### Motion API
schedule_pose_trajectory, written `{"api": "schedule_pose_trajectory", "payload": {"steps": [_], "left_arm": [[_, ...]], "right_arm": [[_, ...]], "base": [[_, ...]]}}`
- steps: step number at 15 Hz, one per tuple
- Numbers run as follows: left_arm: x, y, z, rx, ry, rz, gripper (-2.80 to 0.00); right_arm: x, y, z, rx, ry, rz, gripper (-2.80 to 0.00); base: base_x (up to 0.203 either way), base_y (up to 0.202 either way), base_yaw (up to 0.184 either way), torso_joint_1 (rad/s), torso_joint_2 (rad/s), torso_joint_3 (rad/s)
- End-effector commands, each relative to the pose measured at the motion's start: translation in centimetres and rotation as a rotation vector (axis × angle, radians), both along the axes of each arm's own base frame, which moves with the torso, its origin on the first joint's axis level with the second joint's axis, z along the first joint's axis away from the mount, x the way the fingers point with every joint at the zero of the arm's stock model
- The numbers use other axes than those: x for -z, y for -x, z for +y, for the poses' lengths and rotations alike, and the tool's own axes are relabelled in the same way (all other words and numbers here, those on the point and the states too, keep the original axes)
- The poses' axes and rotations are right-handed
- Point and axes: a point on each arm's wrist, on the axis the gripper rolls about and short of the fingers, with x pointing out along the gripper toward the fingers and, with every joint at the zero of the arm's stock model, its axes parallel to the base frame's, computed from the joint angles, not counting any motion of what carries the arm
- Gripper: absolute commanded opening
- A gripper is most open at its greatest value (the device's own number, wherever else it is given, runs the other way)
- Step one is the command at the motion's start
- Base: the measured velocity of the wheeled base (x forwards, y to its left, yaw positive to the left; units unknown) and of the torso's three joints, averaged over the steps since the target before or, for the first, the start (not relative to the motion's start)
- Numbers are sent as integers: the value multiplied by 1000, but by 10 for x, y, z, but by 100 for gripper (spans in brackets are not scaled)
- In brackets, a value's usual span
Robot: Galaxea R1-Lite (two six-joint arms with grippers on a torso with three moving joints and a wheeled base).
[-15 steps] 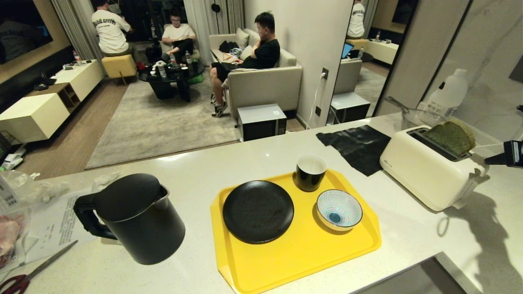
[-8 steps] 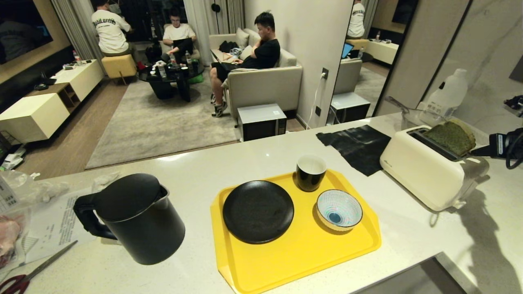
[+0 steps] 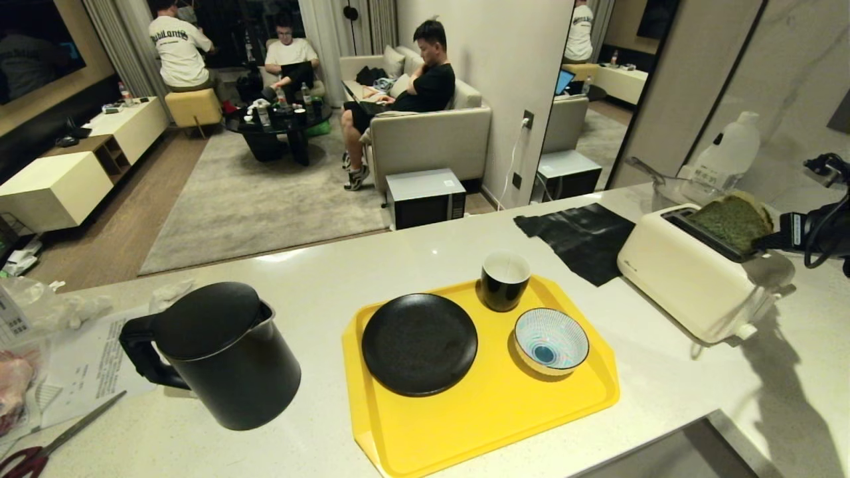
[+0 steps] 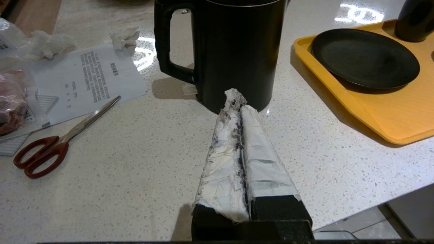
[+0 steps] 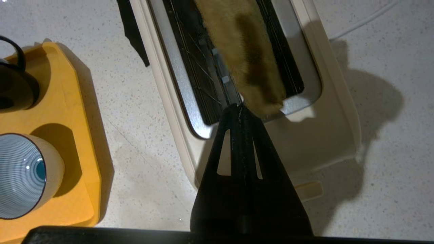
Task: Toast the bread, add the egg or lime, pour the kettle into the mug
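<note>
Toasting step: right tool, closed and empty, sits by bread at toaster, three o'clock; next, press it down

Cream toaster at right on white counter; green-faced bread sticks up tilted from its slot. Right gripper tip at bread's right edge. Yellow tray holds black plate, mug, striped bowl. Kettle stands left of tray.
</note>
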Motion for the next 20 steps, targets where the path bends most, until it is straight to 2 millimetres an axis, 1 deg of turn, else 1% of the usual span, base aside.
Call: {"api": "schedule_pose_trajectory", "payload": {"steps": [1,4,7,8,14,17,20], "left_arm": [[0,0,0,0,-1,-3,-280],[0,0,0,0,-1,-3,-280],[0,0,0,0,-1,-3,-280],[0,0,0,0,-1,-3,-280],[0,0,0,0,-1,-3,-280],[0,0,0,0,0,-3,-280],[0,0,0,0,-1,-3,-280]], "right_arm": [[4,-8,1,-9,-13,4,-280],[3,-9,4,-24,-41,-4,-280],[-2,-3,4,-19,-59,-11,-280],[-3,2,2,-14,-69,-10,-280],[-1,39,-31,78,-100,-1,-280],[7,53,-34,98,-121,29,-280],[14,71,-31,100,-76,63,-280]], "base": [[0,0,0,0,0,0],[0,0,0,0,0,0],[0,0,0,0,0,0],[0,0,0,0,0,0],[0,0,0,0,0,0],[0,0,0,0,0,0],[0,0,0,0,0,0]]}}
